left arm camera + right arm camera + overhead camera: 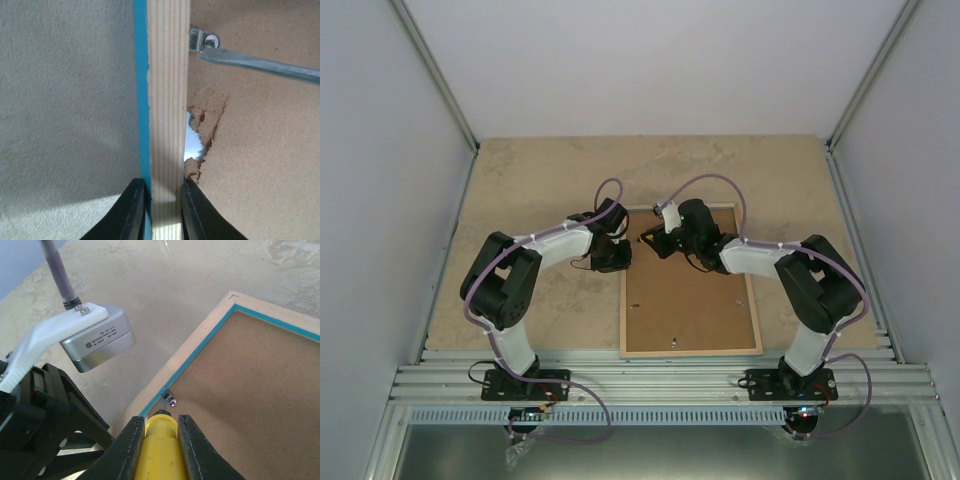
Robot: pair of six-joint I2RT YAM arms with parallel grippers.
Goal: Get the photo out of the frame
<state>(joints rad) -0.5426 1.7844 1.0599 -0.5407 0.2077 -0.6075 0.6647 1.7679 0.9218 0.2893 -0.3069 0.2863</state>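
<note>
- The left arm point(505, 285) is bent with its elbow pushed out towards the left edge of the worktop point(540, 190). The forearm is angled inward and away from the base, and the wrist is turned down at the frame's left side.
- The left gripper point(164, 190) is clamped on the frame point(623, 310). One of its black fingers point(132, 210) is pressed against the turquoise outer edge, and the other is set inside the light wood rim.
- The frame is laid face down, right of centre. Its near side is at the worktop's near edge, and its brown backing board point(690, 305) is turned up.
- The photo cannot be made out from this side.
- A ragged gap point(197, 142) is seen in the backing board just beside the gripped rim, with something pale showing through it.
- A small metal tab point(202, 40) is fixed by the left rim, near the frame's far left corner.
- The flat blade point(260, 62) of a yellow-handled tool point(160, 445) is pointed at the tab, its tip at or just beside it.
- The right gripper point(160, 419) is closed on the tool's handle.
- The right arm point(810, 280) is folded with its elbow near the worktop's right edge, and its forearm is stretched leftward over the far part of the frame.
</note>
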